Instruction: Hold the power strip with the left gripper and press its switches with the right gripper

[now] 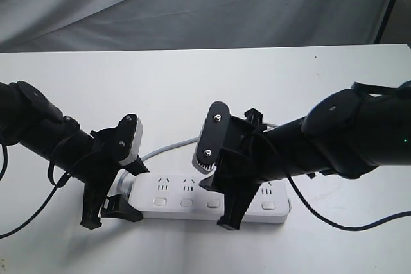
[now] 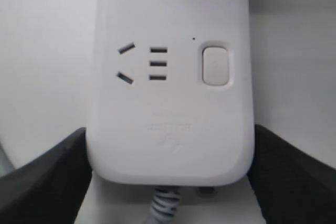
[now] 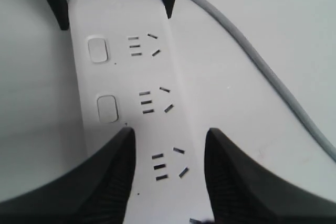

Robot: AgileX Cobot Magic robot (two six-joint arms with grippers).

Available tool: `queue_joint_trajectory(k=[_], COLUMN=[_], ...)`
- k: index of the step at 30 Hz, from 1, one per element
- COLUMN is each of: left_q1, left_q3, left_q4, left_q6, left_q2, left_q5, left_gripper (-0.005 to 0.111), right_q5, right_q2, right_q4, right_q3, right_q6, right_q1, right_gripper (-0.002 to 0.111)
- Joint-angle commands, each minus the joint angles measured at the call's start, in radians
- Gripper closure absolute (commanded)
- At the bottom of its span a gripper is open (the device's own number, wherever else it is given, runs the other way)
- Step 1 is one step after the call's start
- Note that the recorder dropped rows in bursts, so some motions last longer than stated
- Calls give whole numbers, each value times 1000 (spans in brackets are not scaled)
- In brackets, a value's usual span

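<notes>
The white power strip [image 1: 192, 190] lies flat on the table, its grey cord [image 1: 168, 149] curling away behind. My left gripper [image 1: 119, 194] straddles the cord end, and in the left wrist view both black fingers [image 2: 294, 177] press the strip's [image 2: 168, 119] sides: shut on it. My right gripper [image 1: 221, 203] hovers open over the strip's middle. In the right wrist view its two fingers stand apart above an outlet [image 3: 169, 161]. One finger [image 3: 113, 177] covers the switch row there. Two switches [image 3: 107, 108] show beyond it. Whether a fingertip touches a button I cannot tell.
The white table [image 1: 192, 94] spreads all round the strip, with a grey cloth backdrop [image 1: 192, 4] behind. A loose black cable [image 1: 347, 222] from the right arm trails over the table at the right. Another hangs at the far left.
</notes>
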State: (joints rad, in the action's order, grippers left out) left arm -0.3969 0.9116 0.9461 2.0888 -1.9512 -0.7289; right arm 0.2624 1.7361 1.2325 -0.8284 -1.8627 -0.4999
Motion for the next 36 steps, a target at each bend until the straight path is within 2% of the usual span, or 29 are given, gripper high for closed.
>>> queue_joint_trajectory(k=[1, 36], left_q1=[-4, -4], left_q3=[1, 1], left_q4=[10, 10], left_q6=[5, 5], left_q2=[3, 3], left_q5=[-8, -8], left_gripper=[52, 52], right_q5=[-10, -19], right_q2=[31, 105], right_q4=[-3, -15], right_q3=[6, 6], right_q6=[2, -50], right_q1=[3, 3], right_gripper=[68, 68])
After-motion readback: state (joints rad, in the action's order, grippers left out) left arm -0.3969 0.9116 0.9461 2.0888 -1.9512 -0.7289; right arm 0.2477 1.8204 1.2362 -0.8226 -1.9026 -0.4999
